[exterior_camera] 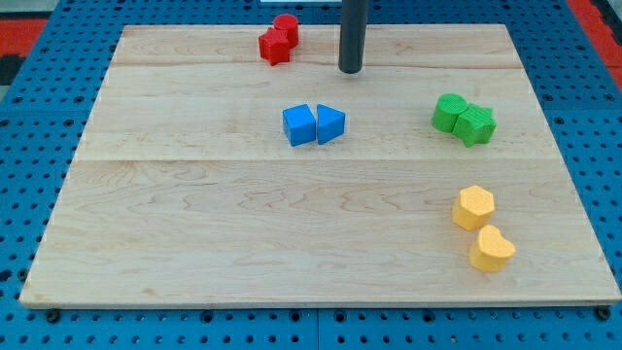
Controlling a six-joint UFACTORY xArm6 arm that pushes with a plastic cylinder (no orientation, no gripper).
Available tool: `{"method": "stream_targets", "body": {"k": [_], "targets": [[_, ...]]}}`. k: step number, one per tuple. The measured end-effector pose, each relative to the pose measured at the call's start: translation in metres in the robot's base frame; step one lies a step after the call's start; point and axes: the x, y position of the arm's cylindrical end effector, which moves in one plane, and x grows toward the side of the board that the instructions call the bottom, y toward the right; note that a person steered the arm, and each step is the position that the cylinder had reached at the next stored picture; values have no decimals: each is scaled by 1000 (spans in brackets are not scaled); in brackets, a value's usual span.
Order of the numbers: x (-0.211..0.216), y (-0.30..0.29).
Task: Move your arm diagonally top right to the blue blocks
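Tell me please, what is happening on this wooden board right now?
A robot arm ending in a dark rod works over a wooden board with small coloured blocks. My tip rests near the view's top, up and to the right of the blue cube and blue triangular block, touching neither. The red blocks lie to its left, the green blocks at the right, the yellow blocks at the lower right.

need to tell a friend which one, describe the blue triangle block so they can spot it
On the wooden board, look just above centre, below my tip. Two blue blocks touch there; the blue triangle block is the view's right one, wedge-shaped beside the blue cube.
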Motion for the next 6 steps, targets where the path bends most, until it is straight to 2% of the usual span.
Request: {"method": "stream_targets", "body": {"k": [2, 4, 5, 6], "targets": [[-2, 0], [1, 43], [19, 67], [62, 41]]}}
